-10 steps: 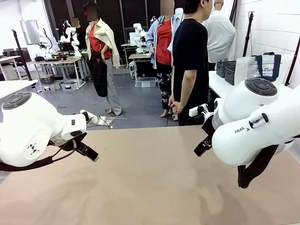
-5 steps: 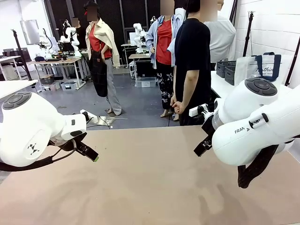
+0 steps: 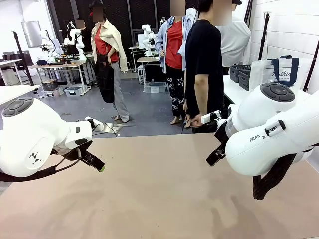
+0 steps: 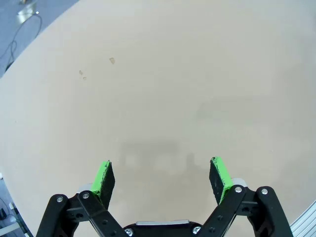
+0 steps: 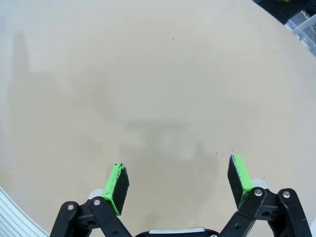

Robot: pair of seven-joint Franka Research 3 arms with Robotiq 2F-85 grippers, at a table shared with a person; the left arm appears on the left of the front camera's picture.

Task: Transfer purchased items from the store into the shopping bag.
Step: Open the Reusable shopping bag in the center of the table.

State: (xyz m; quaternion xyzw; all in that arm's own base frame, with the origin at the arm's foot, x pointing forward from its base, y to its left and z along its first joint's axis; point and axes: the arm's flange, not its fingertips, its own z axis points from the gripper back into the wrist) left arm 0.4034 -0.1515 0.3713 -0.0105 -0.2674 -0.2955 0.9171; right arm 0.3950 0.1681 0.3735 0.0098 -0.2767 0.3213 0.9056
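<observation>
Both pincers stood wide apart, empty: left gripper (image 4: 160,173) and right gripper (image 5: 177,175) hung over the tan table (image 3: 159,199). The shopping bag (image 3: 282,69) and store basket (image 3: 240,73) sat off that table, past its far right corner. Transfer looked unstarted; everything remained to do.

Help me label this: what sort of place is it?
Likely a robotics lab: left arm and right arm flank a tan table, with grey baskets and a shopping bag on a side counter.

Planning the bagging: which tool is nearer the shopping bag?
Right. The right tool hovers over the table's right side, toward the bag; the left tool hovers over the left side.
</observation>
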